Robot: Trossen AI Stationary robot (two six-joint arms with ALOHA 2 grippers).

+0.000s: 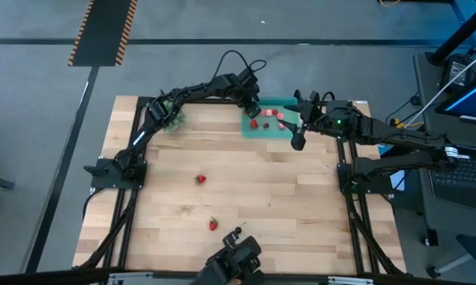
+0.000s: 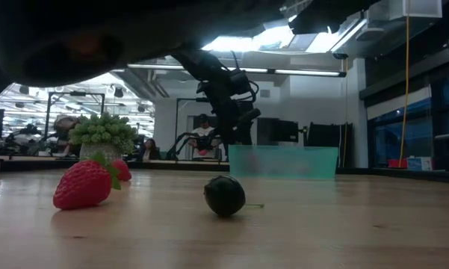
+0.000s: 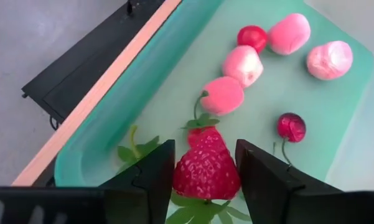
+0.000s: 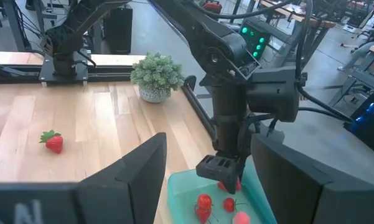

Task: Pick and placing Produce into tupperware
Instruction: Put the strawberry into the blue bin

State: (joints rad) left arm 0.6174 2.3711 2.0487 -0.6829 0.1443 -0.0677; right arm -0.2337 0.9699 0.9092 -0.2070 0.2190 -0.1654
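Observation:
The teal tray (image 1: 290, 103) sits at the table's far edge and shows as a pale green wall in the low view (image 2: 284, 161). My left gripper (image 1: 252, 109) reaches over its left part, shut on a red strawberry (image 3: 205, 168). Several pink pieces (image 3: 243, 64) and two red cherries (image 3: 291, 126) lie on the tray's floor (image 3: 174, 93). My right gripper (image 1: 298, 141) hangs open by the tray's right near corner, touching nothing. Two strawberries (image 1: 199, 180) (image 1: 213, 225) and a dark berry (image 2: 224, 196) lie on the wood. My left gripper pinches the strawberry's red body (image 3: 196, 171) between its two fingers, one on each flank. The fingers come from above, pointing down into the tray (image 4: 180, 193). Its leafy cap points toward the wrist. Whether the berry's tip touches the tray floor, I cannot tell.
A bushy green plant in a pot (image 1: 173, 117) stands by the left arm at the far left of the table. Black frame rails run along both sides of the table. The wide middle of the wooden top holds only the loose fruit.

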